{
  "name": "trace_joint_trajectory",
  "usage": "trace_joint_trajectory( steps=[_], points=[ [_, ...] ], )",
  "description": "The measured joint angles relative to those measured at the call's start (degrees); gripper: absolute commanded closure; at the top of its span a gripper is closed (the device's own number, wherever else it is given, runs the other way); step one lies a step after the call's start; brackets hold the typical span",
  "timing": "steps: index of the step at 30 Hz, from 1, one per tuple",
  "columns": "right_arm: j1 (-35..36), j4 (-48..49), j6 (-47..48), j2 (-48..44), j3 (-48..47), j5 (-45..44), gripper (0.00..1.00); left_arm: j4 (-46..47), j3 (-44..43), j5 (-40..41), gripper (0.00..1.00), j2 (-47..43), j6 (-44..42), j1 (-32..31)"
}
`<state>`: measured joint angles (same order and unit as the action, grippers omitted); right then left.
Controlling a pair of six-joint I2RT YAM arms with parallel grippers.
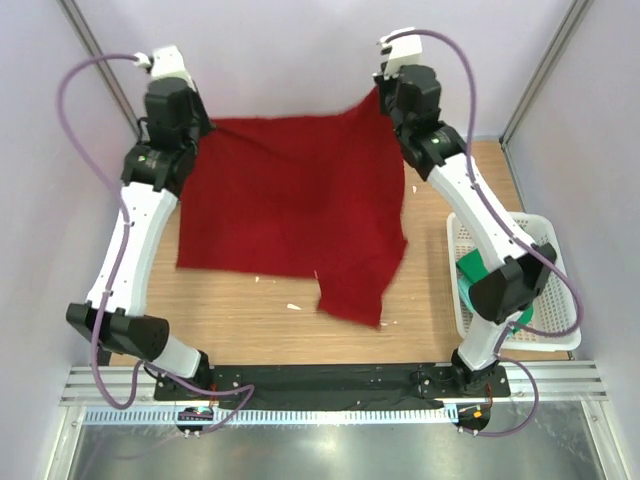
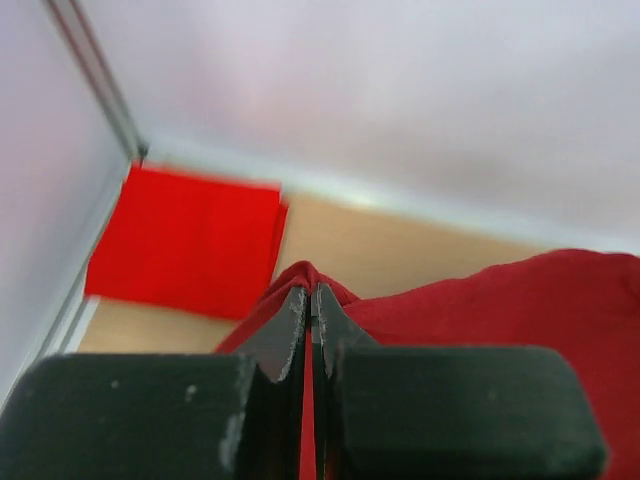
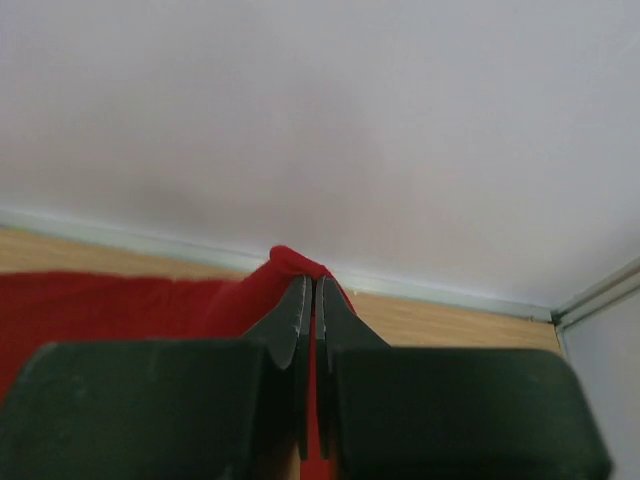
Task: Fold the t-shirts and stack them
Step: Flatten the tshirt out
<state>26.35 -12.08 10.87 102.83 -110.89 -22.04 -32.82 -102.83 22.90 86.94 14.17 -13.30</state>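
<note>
A dark maroon red t-shirt [image 1: 290,200] is stretched over the far half of the wooden table, with its near edge and a sleeve lying on the wood. My left gripper [image 1: 203,128] is shut on its far left corner; the cloth [image 2: 480,300] bunches between the fingers of that gripper [image 2: 310,292]. My right gripper [image 1: 384,100] is shut on the far right corner and holds it raised; a fold of the cloth [image 3: 150,305] pokes out past that gripper's tips [image 3: 312,282]. A folded brighter red t-shirt [image 2: 185,240] lies flat at the far left, by the wall.
A white basket [image 1: 545,222] stands at the table's right edge and holds green and teal cloth [image 1: 472,272], partly hidden by the right arm. Walls and metal frame posts close in the back and sides. Small white scraps [image 1: 293,306] lie on the wood near the front.
</note>
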Motion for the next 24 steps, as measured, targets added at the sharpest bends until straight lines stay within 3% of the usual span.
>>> trace_joint_trajectory(
  steps=[4,16,24],
  points=[
    [-0.07,0.85,-1.92,-6.64,-2.45,2.12,0.99,2.36,-6.10,-1.07,1.00,-3.39,0.81,0.04],
    [1.31,2.51,-8.57,-32.48,-3.82,8.59,0.99,2.19,-5.49,-5.03,1.00,-22.27,3.37,-1.18],
    [1.68,2.51,-14.34,-41.92,-5.73,12.70,0.99,2.45,-6.73,-5.27,1.00,-33.62,2.38,-4.63]
  ],
)
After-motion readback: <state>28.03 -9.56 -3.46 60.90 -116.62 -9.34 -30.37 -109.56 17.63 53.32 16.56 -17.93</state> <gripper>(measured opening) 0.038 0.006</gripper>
